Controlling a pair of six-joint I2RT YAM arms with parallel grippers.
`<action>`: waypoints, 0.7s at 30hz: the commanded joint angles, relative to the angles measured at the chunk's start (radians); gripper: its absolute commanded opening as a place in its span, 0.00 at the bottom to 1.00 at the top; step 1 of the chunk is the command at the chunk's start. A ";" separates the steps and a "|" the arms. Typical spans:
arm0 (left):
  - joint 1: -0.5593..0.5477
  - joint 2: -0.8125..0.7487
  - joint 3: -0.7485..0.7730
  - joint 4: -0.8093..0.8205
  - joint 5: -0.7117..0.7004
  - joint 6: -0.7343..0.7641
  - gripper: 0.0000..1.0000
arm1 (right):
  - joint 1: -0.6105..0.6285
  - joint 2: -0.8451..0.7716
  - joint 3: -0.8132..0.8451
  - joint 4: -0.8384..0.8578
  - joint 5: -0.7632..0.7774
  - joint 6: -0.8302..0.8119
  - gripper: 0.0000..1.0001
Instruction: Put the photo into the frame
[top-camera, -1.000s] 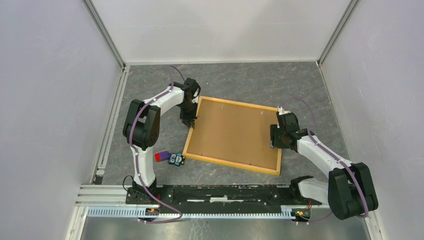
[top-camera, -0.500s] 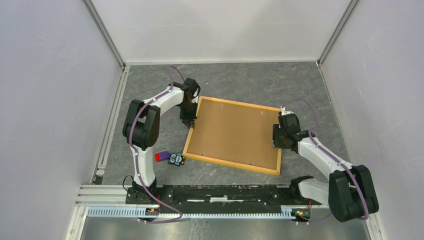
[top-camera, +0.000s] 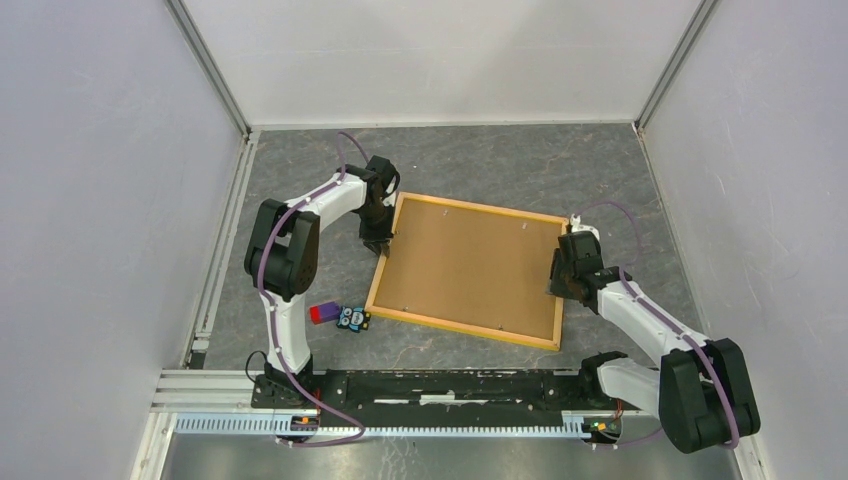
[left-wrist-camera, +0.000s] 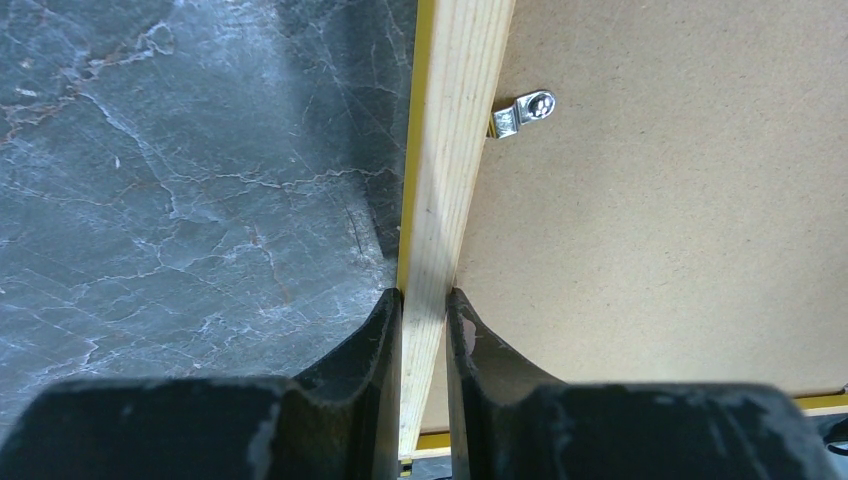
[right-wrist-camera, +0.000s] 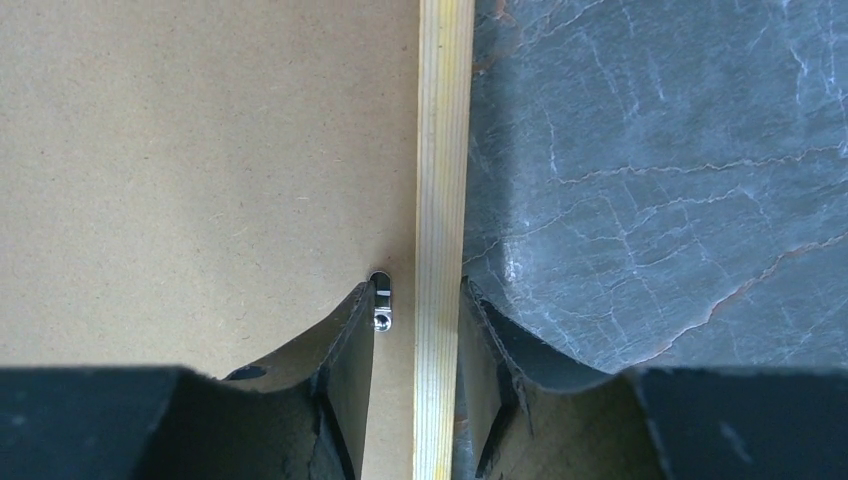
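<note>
The frame (top-camera: 460, 327) with its yellow-orange wooden border lies face down on the dark marble table, the brown hardboard backing panel (top-camera: 465, 265) set inside it. The photo is hidden. My left gripper (top-camera: 378, 243) is shut on the frame's left rail (left-wrist-camera: 450, 150), fingers pressed on both its sides (left-wrist-camera: 424, 310). My right gripper (top-camera: 558, 290) straddles the right rail (right-wrist-camera: 443, 150); its jaws (right-wrist-camera: 418, 300) stand slightly apart, with a gap on the inner side. A metal turn clip (right-wrist-camera: 381, 303) sits by the inner finger; another clip (left-wrist-camera: 524, 112) shows by the left rail.
A purple-and-red block (top-camera: 323, 313) and a small blue toy (top-camera: 351, 318) lie just left of the frame's near-left corner. White walls enclose the table on three sides. A black and metal mounting rail (top-camera: 450, 385) runs along the near edge.
My right gripper has shifted a little to the right along the frame's right rail. The left gripper and the frame have stayed put.
</note>
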 joint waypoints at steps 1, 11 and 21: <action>-0.009 -0.037 -0.006 0.058 0.085 -0.076 0.02 | 0.004 0.048 -0.058 -0.039 0.015 0.070 0.00; -0.008 -0.043 -0.013 0.064 0.103 -0.084 0.02 | 0.006 0.083 -0.066 -0.113 0.087 0.198 0.00; -0.009 -0.049 -0.018 0.067 0.116 -0.098 0.02 | 0.020 0.051 -0.136 -0.127 0.158 0.313 0.00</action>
